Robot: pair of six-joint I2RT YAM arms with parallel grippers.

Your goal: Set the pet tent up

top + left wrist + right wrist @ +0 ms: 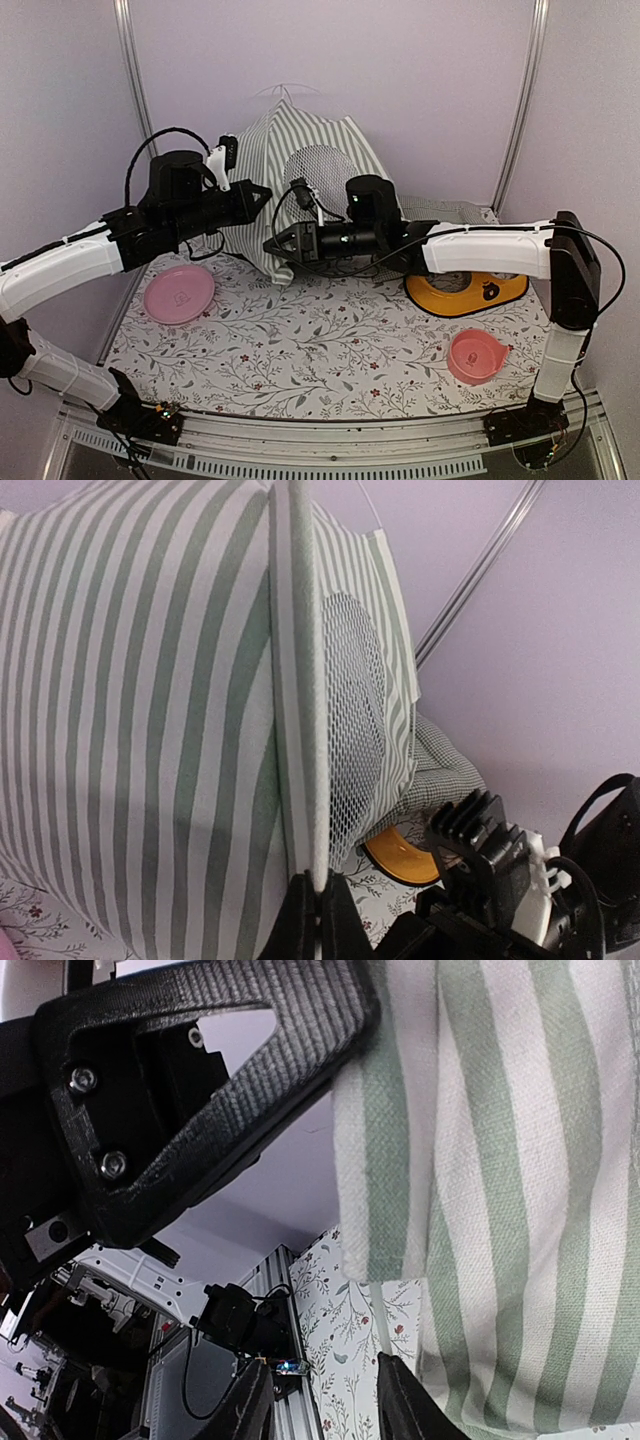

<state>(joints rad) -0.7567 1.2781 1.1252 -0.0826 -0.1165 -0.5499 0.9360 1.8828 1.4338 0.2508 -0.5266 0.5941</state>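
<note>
On the floral mat, past a small pink bowl and a pink plate, the right gripper gapes empty beside the pet tent, which stands at the mat's back, its striped fold pinched tight by the left gripper.

My top camera looks down from high up at the near side onto the whole table. My two wrist cameras sit very close to the pet tent, which all three views share.
</note>
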